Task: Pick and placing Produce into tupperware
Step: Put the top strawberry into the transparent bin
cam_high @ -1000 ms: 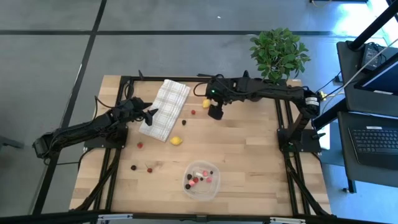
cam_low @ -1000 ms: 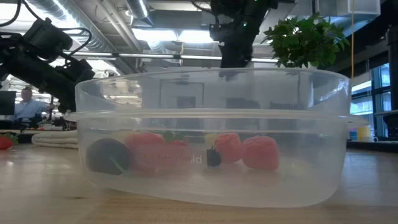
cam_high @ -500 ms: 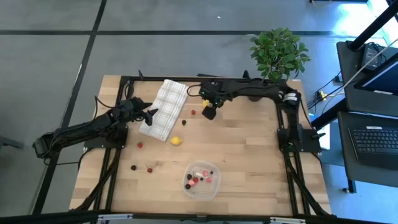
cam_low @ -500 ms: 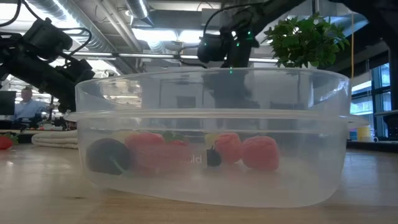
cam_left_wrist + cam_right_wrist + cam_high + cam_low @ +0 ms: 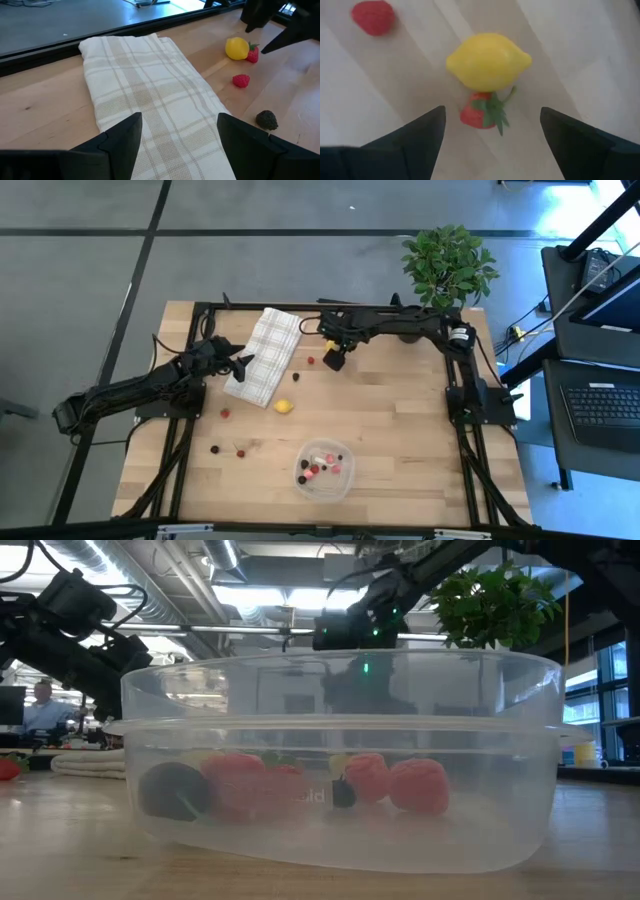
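Above lemon [image 5: 488, 61]: R tool [image 5: 492, 130] open.

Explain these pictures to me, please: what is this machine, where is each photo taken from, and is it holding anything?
It is a robot with two dark arms at a wooden table, each ending in a two-finger gripper. One picture looks straight down, one sits at table height behind the clear container, and two come from cameras on the wrists. The left gripper hangs open over a checked cloth and holds nothing. The right gripper is open above a lemon with a strawberry touching it, and holds nothing either. A second lemon and a few loose berries lie on the table. The container already has some berries inside. A potted plant stands at the far corner.
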`<state>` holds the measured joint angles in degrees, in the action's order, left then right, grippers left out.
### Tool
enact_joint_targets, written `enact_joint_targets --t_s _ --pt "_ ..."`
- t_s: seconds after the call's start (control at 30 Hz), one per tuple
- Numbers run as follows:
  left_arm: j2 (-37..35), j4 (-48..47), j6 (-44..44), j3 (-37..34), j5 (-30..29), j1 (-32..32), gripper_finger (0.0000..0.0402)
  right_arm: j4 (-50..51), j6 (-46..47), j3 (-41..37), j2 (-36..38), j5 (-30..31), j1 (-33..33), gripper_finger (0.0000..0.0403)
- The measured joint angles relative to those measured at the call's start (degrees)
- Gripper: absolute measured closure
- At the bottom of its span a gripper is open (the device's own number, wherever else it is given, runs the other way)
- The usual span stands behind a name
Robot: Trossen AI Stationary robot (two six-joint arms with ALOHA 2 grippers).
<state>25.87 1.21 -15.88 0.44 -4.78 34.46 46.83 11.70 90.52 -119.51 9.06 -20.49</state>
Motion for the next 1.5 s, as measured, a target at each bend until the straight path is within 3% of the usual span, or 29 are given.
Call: enact_joint_targets --t_s 0.57,1.5 --pt "0.0 0.0 1.4 0.0 0.0 0.0 0.0151 0.0 -1.8 0.0 -4.4 -0.3 -1.1 0.0084" --pt "0.0 0.0 1.5 0.0 0.0 0.0 0.0151 -1.3 -4.2 0.0 -4.4 -3.1 -2.1 0.0254"
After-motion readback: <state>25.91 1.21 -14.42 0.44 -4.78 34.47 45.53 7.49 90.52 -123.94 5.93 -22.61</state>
